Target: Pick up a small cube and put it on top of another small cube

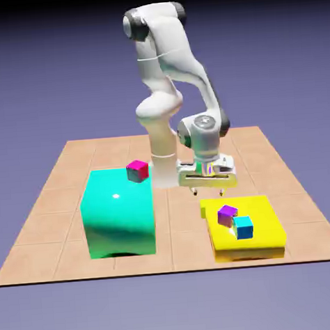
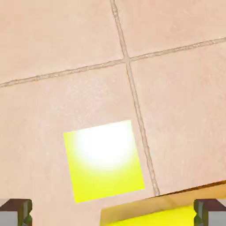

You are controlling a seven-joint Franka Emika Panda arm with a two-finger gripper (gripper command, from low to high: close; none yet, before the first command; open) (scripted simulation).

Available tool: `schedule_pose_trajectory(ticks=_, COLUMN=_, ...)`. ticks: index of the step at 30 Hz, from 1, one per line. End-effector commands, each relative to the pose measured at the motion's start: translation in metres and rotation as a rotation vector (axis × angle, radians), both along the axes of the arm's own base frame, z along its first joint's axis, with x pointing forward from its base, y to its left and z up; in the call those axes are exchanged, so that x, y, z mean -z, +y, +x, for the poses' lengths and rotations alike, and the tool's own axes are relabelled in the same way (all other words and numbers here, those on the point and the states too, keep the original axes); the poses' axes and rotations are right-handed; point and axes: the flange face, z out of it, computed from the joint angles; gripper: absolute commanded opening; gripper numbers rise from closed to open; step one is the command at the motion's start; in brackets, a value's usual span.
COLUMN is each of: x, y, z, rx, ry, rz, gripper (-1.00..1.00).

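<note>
One open, empty claw hangs over one tiny yellow-topped cube on the tiled surface. One tiny magenta cube sits atop one big teal block. One yellow slab carries two cubes: one purple cube, one cyan-blue cube.

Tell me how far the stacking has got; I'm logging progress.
Nothing is stacked yet. The magenta cube sits alone on the teal block. The open gripper hangs empty above the yellow-topped small cube on the table. Left: grasp, lift, carry, place.
</note>
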Motion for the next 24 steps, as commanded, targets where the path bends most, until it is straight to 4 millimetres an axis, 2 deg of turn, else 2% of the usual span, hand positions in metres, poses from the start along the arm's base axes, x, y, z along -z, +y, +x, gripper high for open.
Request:
schedule_pose_trajectory(ticks=1, x=0.003, y=0.001, z=-0.003, rx=-0.049, ry=0.011, rz=-0.002, gripper=0.00)
schedule_pose_trajectory(ticks=3, x=0.003, y=0.001, z=-0.003, rx=-0.052, ry=0.011, rz=-0.002, gripper=0.00)
schedule_pose_trajectory(ticks=14, x=0.044, y=0.003, z=-0.008, rx=-0.046, ry=0.083, rz=0.005, gripper=0.00)
schedule_pose_trajectory(ticks=24, x=0.069, y=0.001, z=-0.011, rx=-0.048, ry=0.037, rz=0.000, gripper=0.00)
